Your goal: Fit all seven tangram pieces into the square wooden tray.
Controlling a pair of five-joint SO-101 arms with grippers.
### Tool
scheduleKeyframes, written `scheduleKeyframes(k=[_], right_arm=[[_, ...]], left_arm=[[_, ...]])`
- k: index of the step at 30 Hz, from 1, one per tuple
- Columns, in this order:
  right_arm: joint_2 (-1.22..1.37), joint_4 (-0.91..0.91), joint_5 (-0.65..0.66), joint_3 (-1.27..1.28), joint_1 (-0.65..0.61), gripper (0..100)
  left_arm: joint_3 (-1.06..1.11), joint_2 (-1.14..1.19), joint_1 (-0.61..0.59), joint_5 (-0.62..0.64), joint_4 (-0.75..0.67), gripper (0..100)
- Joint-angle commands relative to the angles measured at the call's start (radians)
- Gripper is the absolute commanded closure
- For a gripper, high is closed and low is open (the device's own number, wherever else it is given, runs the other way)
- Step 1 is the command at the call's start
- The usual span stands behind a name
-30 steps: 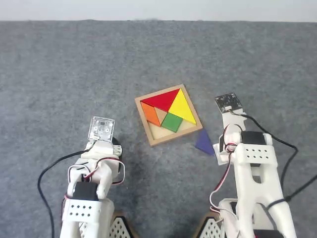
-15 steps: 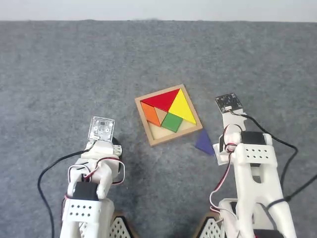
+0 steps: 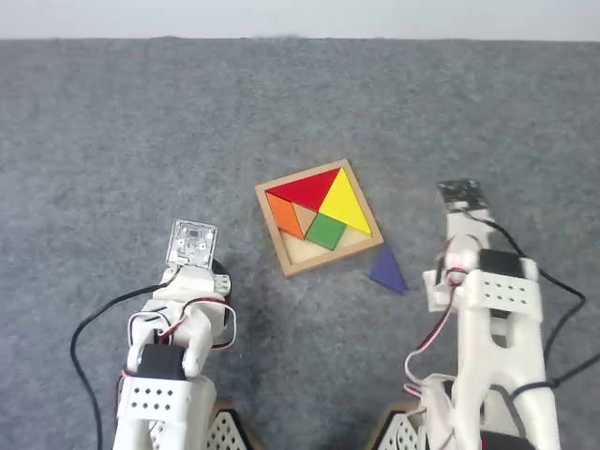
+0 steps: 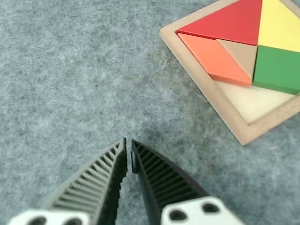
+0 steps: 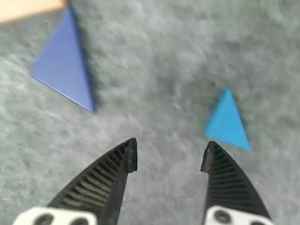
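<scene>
Five coloured pieces lie inside the square wooden tray (image 3: 334,254): the red triangle (image 3: 307,187), the yellow triangle (image 3: 347,204), the orange parallelogram (image 3: 284,217), the green square (image 3: 325,231) and a small tan triangle. The strip along its near edge is bare wood. The dark blue triangle (image 3: 386,269) rests on the grey surface (image 3: 141,122) just beside the tray's near corner, and the light blue triangle (image 5: 227,123) lies apart from it.

The right tool (image 5: 171,147) hangs wide and empty above the surface between these two triangles. I judge this is to let it come down on either one. Its arm is stretched forward beside the tray, wrist tipped downward.

The left tool (image 4: 129,143) is narrow — nearly closed, holding nothing. It points at bare surface near the tray, the arm folded back, probably to leave room.
</scene>
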Motion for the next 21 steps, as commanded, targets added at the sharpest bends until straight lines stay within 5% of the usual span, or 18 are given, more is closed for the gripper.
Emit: scheduleKeyframes(k=[1, 6, 10, 15, 21], right_arm=[[0.047, 0.045, -0.029, -0.109, 0.099, 76.3], [0.107, 0.102, -0.094, -0.167, 0.090, 76.4], [0.157, 0.124, 0.032, -0.218, 0.099, 76.4], [0.318, 0.165, 0.342, -0.342, 0.128, 76.4], [0.473, 0.271, 0.486, -0.505, 0.154, 76.4]], left_arm=[[-0.008, -0.012, -0.005, 0.006, 0.002, 98], [-0.008, -0.012, -0.005, 0.006, 0.002, 98], [-0.008, -0.012, -0.005, 0.006, 0.002, 98], [-0.008, -0.012, -0.005, 0.006, 0.002, 98], [-0.008, -0.012, -0.005, 0.006, 0.002, 98]])
